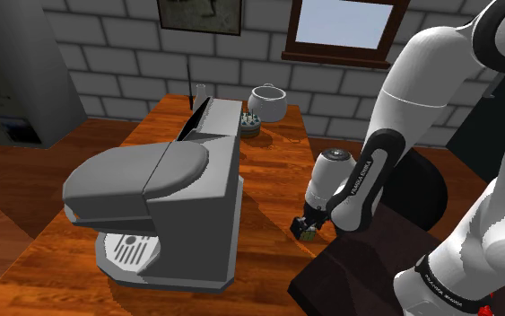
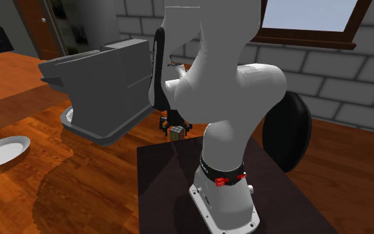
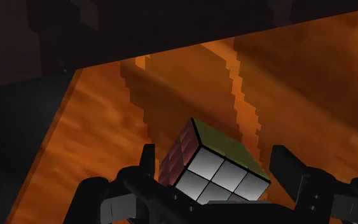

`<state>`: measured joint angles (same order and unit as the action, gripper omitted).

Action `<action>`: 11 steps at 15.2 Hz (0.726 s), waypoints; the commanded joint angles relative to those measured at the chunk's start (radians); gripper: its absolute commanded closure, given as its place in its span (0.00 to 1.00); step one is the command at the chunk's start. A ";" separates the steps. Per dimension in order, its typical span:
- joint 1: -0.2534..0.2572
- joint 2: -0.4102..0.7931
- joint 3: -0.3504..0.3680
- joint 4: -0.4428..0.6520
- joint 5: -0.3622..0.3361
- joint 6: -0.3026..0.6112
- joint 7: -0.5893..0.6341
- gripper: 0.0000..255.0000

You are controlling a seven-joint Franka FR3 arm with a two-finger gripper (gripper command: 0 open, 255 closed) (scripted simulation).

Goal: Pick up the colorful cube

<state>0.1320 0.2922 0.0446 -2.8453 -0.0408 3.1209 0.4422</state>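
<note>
Tool (image 3: 213, 153) open, straddling colorful cube (image 3: 222, 175).

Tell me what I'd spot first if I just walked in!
The big grey coffee machine stands on the wooden table. Beside it the white robot arm bends down, and right at its black end effector is a colorful cube, close to the table's edge.
</note>
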 commanded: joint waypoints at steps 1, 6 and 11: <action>0.005 0.018 -0.005 0.003 -0.001 0.015 0.001 0.00; 0.006 0.019 -0.006 0.004 -0.001 0.016 0.002 1.00; 0.005 0.018 -0.005 0.004 -0.001 0.015 0.001 1.00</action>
<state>0.1377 0.3102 0.0389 -2.8401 -0.0416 3.1381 0.4437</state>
